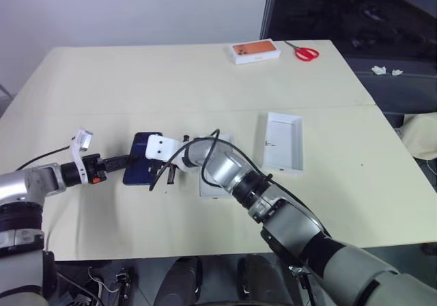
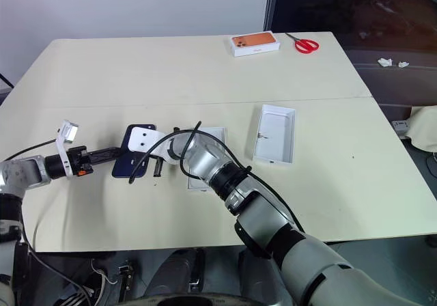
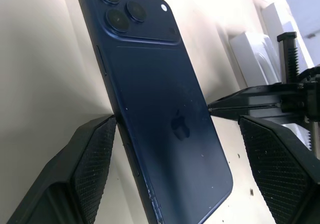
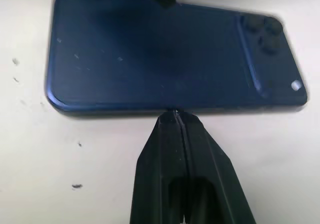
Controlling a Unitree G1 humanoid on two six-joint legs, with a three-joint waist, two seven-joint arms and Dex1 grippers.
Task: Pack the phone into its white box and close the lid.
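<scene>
The dark blue phone (image 1: 141, 157) lies back up on the table, left of centre. My left gripper (image 1: 132, 164) stands open around the middle of it; in the left wrist view the phone (image 3: 160, 109) lies between the fingers, one pad (image 3: 97, 154) against its long edge. My right gripper (image 4: 175, 115) is shut, with its tip against the phone's (image 4: 170, 59) other long edge. The white box (image 1: 207, 188) lies just right of the phone, mostly hidden under my right arm. The lid (image 1: 283, 141) lies open side up further right.
A small white box with an orange top (image 1: 255, 51) and red-handled scissors (image 1: 307, 52) lie at the table's far edge. The table's right edge (image 1: 382, 115) borders a dark floor strewn with bits of white paper (image 1: 386, 70).
</scene>
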